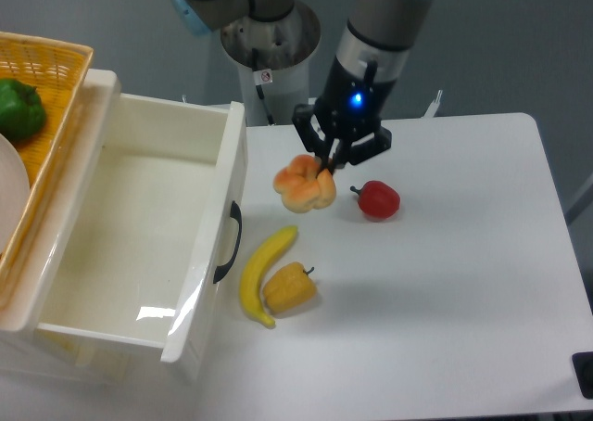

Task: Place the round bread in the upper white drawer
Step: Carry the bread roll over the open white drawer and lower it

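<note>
The round bread (304, 185), a lumpy golden-orange roll, hangs in the air above the table, just right of the drawer's front corner. My gripper (326, 168) is shut on its upper right edge, with the arm rising behind it. The upper white drawer (93, 296) stands pulled open at the left; its glossy inside holds nothing and its curved black handle (227, 242) faces the table.
A banana (262, 271) and a yellow bell pepper (290, 289) lie close together in front of the drawer. A red pepper (376, 199) sits to the right of the bread. A wicker basket (37, 115) with a green pepper (18, 108) stands at the far left.
</note>
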You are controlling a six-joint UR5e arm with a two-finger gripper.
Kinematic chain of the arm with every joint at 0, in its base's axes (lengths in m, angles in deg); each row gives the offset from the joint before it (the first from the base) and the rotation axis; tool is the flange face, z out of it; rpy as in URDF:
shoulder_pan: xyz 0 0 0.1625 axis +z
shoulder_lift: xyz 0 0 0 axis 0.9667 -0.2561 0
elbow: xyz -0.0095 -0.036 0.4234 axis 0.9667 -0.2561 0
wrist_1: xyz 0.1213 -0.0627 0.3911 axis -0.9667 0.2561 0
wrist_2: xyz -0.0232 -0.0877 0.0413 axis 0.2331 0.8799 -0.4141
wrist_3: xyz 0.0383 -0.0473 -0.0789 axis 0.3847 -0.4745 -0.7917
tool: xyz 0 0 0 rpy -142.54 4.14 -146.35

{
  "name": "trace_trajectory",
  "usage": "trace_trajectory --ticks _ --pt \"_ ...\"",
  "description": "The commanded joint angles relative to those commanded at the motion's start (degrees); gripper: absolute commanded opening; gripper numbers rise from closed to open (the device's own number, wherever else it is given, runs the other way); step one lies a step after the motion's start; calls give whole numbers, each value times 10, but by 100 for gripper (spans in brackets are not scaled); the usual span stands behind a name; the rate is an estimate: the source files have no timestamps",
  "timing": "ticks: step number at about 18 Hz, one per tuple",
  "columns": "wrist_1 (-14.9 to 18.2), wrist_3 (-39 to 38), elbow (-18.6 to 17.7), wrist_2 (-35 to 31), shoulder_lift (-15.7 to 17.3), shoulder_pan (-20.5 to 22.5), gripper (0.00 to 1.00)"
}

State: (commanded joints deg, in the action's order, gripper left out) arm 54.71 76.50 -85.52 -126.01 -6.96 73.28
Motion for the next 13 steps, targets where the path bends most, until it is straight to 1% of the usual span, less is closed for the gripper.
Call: trace_trajectory --ticks 2,4,7,13 --pt "-1 -26 -1 20 14 -3 15" --pt "-1 -37 -2 26 23 -11 15" --pt "-4 -74 -3 26 26 -30 15" --pt "-5 -78 -7 33 18 -79 15"
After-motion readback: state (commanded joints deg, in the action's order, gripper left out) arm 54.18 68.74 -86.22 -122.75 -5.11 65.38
